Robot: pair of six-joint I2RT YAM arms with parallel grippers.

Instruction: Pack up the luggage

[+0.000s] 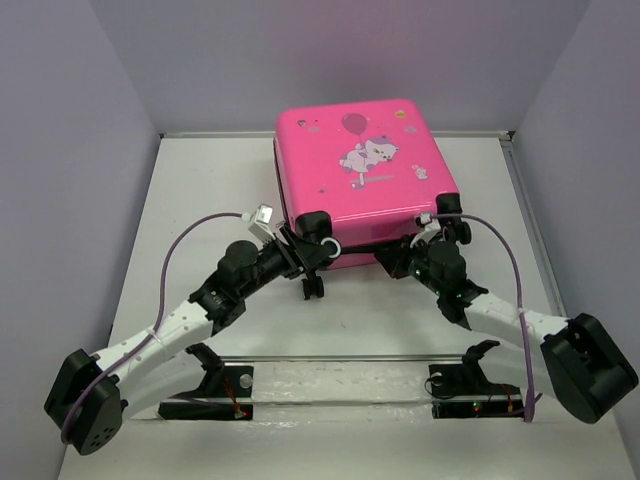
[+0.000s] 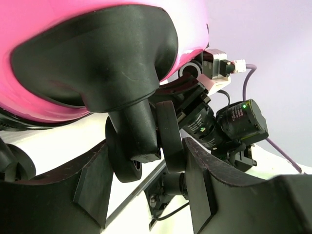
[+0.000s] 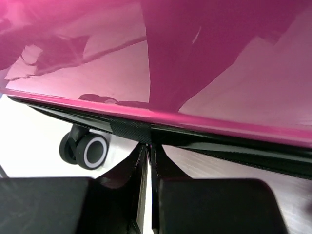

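Note:
The hot-pink luggage (image 1: 360, 170) lies flat and closed at the back middle of the table, cartoon print facing up. My left gripper (image 1: 303, 255) is at its near left corner. In the left wrist view it (image 2: 146, 163) is closed on a black caster wheel (image 2: 127, 163) of the pink shell (image 2: 48, 19). My right gripper (image 1: 412, 250) is at the middle of the near edge. In the right wrist view it (image 3: 148, 148) is shut to a thin slit, tips against the black zipper seam (image 3: 131, 129) under the pink shell (image 3: 204, 58). I cannot see anything pinched there.
A black-and-white wheel (image 3: 91, 151) sits left of my right gripper. A thin metal rail (image 1: 340, 358) on two black stands runs across the near edge. Pale walls close in the table on the left, right and back.

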